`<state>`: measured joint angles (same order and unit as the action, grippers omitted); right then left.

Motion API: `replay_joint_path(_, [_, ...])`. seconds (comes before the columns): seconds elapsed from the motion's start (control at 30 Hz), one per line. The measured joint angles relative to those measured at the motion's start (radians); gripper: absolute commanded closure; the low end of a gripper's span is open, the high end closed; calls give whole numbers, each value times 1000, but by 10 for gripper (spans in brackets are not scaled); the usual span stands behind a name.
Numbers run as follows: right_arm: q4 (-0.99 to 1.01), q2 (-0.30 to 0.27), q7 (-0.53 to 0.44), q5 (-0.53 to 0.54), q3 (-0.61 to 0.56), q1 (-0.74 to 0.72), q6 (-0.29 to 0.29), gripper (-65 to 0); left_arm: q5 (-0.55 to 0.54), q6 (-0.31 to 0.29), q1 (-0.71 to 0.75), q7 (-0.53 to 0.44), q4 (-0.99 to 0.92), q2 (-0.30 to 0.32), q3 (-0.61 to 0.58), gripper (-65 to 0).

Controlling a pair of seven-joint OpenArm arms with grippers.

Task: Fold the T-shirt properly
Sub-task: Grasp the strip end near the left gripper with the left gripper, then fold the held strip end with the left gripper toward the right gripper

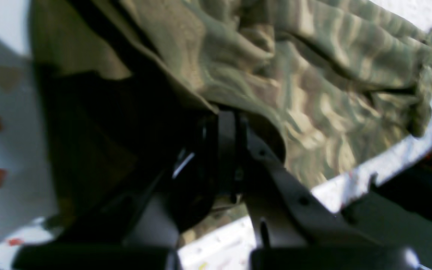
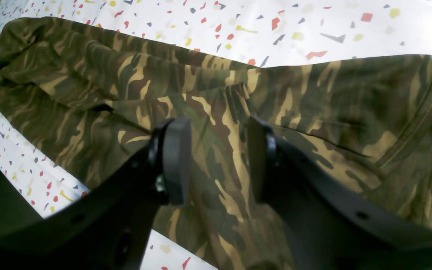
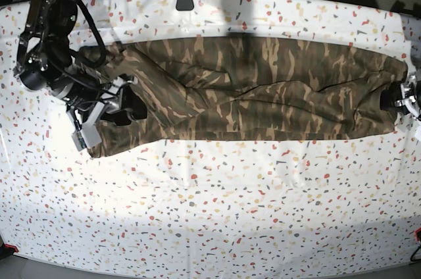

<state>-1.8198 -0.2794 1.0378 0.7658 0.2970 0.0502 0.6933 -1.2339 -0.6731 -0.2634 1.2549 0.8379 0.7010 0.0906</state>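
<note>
T-shirt (image 3: pixel 256 88) lies as a long band, long axis across the table (image 3: pixel 210 213) left to right in the base view, sitting in the far half.

Left end of the band: right gripper (image 2: pixel 216 157) is over the cloth, jaws about half open, camo fabric visible between the pads (image 2: pixel 176 161); can't tell whether they touch it, nothing gripped.

Middle: cloth is wrinkled with several lengthwise folds. Near edge runs fairly straight. Lots of bare speckled table on the near side, only a narrow strip behind.

Right end: the band reaches close to the table's right edge. Left gripper (image 3: pixel 395 101) is there, jaws closed on the shirt's end; wrist view is blurred, fabric bunched over the fingers.
</note>
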Motion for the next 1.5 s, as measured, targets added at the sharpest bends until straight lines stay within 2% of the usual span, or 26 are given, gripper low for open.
replay_joint_path(0.27, [0,0,-21,0,0,-1,0,-254,-172,0,0,118,1,0,0,0])
replay_joint_path(0.53, [0,0,-27,0,0,-1,0,-254,-222,6,0,139,8,-19,0,0])
replay_joint_path(0.7, [0,26,-30,-4,2,-5,0,-254,-219,26,3,142,68,-91,0,0])
replay_joint_path(0.8, [0,53,-30,-11,2,-5,0,-254,-219,61,3,141,130,-139,0,0])
replay_joint_path(0.93, [0,74,-30,-40,2,-6,0,-254,-219,61,3,143,230,-186,0,0])
replay_joint_path(1.17, [0,77,-30,-56,2,-8,0,-254,-219,61,60,140,373,-245,1,0])
replay_joint_path(1.3, [0,77,-30,-56,2,-12,0,-254,-218,61,128,144,410,-301,1,0])
replay_joint_path(1.5, [0,77,-30,-53,2,-16,0,-254,-219,60,133,143,419,-400,2,0])
